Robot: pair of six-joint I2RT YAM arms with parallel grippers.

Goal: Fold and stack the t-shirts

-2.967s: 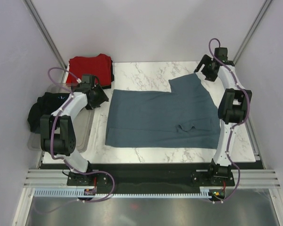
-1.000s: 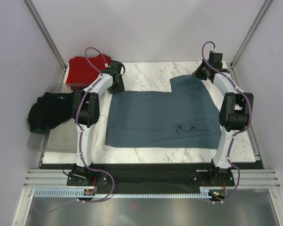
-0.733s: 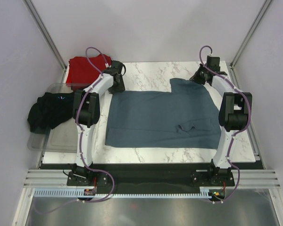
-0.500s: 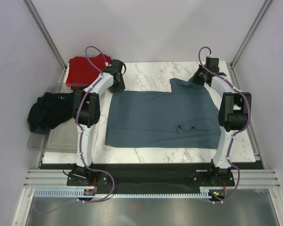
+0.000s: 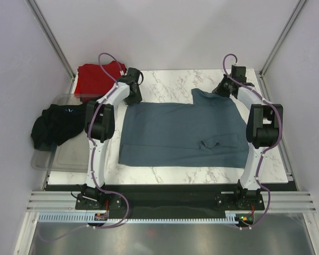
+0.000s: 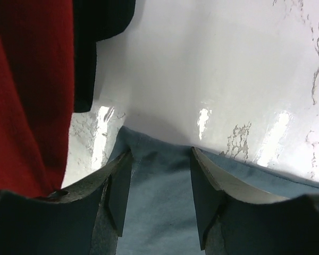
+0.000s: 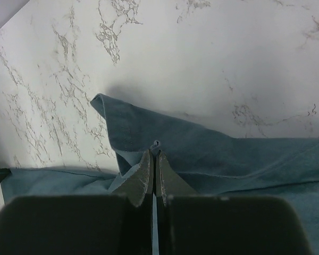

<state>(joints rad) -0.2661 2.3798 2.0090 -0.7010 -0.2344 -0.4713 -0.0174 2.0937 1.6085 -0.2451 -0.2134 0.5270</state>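
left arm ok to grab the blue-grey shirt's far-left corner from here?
Probably yes: the left fingers stand open right over the blue-grey t-shirt's corner, with nothing between. The red t-shirt lies off to one side.

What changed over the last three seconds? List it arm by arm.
The left gripper swung from over the tray to the far left corner of the blue-grey t-shirt; its jaws stand open astride that corner. The right gripper, jaws shut on the shirt's far edge, shifted slightly inward. The shirt stays spread; the red t-shirt, black t-shirt and tray are unmoved.
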